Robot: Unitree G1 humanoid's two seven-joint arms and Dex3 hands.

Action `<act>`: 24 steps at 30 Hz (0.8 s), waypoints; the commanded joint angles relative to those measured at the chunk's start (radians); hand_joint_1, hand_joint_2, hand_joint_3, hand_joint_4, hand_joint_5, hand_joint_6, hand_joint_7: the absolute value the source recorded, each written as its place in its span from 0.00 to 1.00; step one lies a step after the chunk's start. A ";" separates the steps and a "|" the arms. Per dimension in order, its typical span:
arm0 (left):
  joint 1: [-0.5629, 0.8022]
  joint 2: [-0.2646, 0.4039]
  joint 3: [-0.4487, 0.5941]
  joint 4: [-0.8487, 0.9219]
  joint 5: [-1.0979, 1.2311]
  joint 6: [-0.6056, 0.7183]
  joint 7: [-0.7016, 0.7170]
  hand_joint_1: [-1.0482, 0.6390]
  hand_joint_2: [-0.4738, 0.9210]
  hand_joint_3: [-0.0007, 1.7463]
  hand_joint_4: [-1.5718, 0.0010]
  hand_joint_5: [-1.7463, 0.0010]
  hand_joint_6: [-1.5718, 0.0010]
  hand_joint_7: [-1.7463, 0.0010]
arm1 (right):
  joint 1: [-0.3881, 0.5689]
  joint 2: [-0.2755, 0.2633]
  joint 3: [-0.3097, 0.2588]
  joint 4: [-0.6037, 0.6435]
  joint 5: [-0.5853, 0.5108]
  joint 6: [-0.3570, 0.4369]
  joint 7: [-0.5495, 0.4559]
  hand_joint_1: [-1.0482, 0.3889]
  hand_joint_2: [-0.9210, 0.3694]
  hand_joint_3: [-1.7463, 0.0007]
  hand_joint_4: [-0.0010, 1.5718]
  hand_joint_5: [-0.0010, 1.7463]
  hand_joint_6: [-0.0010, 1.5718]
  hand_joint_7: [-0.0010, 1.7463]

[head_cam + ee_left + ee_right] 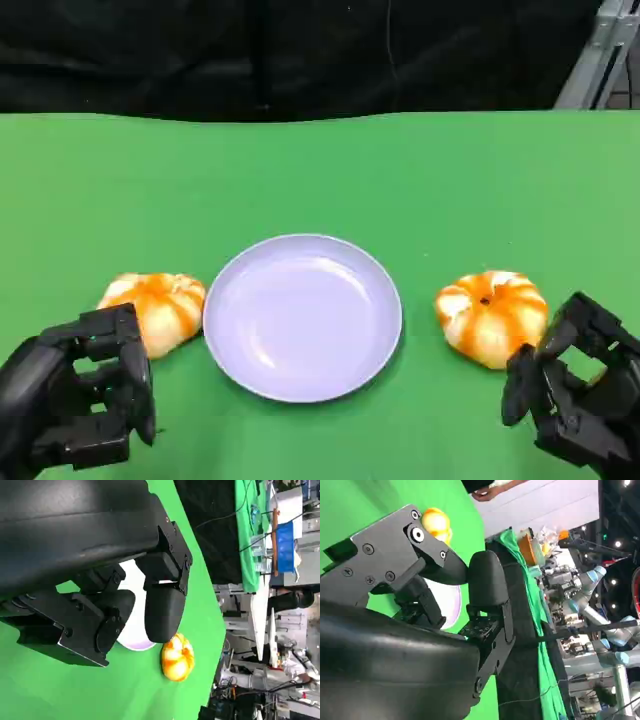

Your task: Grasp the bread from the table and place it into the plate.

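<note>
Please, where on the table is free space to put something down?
The green table is bare behind the plate, up to the far edge. The plate itself holds nothing. It is crowded beside it: left bread nearly touches the rim, right bread sits apart.

In the left wrist view, black fingers (162, 612) overlap the plate (134, 642), bread (177, 656) beyond.

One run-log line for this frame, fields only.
plate: empty, centre | left bread: on table, by left hand | right bread: on table, by right hand | hands: nothing held
</note>
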 commanded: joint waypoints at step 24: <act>-0.002 0.005 0.006 0.009 0.017 -0.028 0.011 0.73 0.77 0.74 0.43 0.00 0.52 0.00 | -0.002 -0.008 -0.006 -0.003 0.005 -0.005 0.003 0.62 0.35 0.28 0.57 1.00 0.46 0.93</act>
